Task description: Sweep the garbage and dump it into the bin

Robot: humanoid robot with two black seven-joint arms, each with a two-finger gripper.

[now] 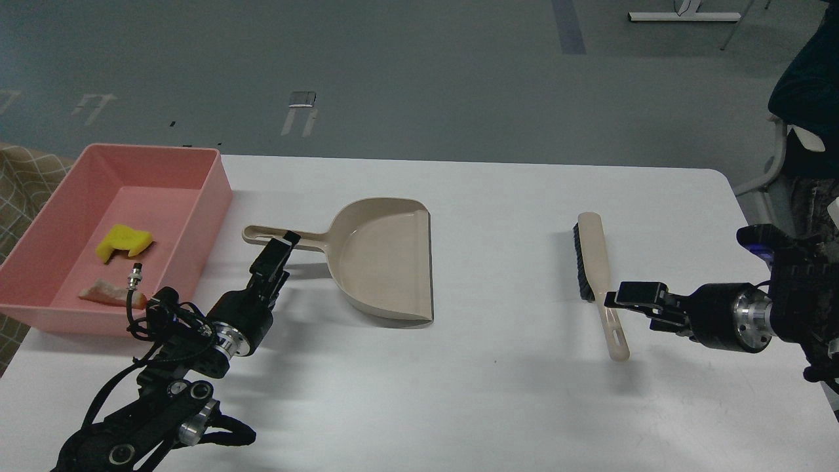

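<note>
**Two scraps in the pink bin, both tools down on the counter**

Two scraps inside the pink bin [210,172], at the far left corner of the white counter [498,393]: yellow sponge piece [124,241] near the bin's middle, bread slice [108,293] against its near wall, partly hidden by cabling. Just right of the bin, beige dustpan [383,259] flat on the counter, handle pointing back toward the bin. Left hand [283,244] at that handle, fingers close together; grip on the handle impossible to confirm. Well right of the dustpan, brush [598,278] lying flat, black bristles facing the dustpan. Right hand [613,299] at the brush handle, reaching in from the right; fingers too dark to tell apart or together.
</note>
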